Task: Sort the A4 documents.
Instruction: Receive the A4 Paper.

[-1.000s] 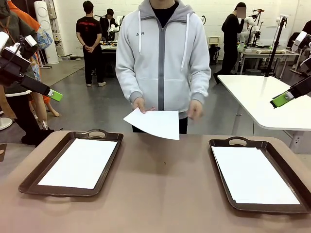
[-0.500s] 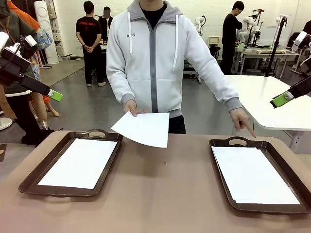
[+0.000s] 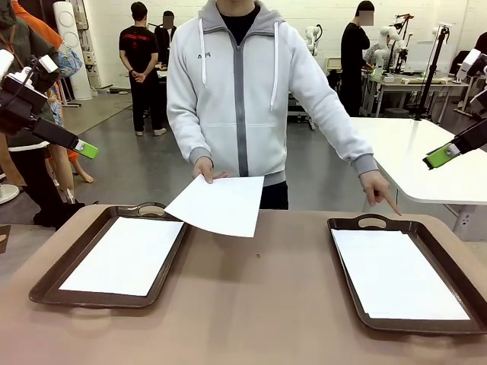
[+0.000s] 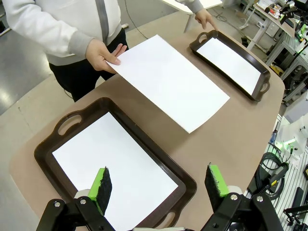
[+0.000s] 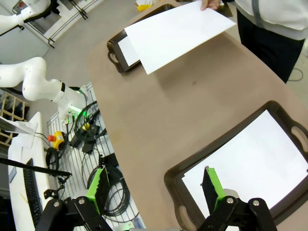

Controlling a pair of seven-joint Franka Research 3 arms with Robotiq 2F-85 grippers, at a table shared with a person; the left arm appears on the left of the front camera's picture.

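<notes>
Two brown trays on tan table: left tray (image 3: 46, 283) holding a sheet (image 3: 125, 255), right tray (image 3: 415, 325) holding a sheet (image 3: 396, 274); third sheet (image 3: 217, 204) held in the air by person's hand (image 3: 205, 169) over table's far edge, its corner overhanging left tray's far rim; other hand (image 3: 378, 188) pointing a finger down at right tray's far handle; left gripper (image 4: 159, 185) raised high at left, fingers spread, nothing between them, hovering over left tray; right gripper (image 5: 154, 187) raised at right, fingers spread, nothing held, above right tray's near end.
</notes>
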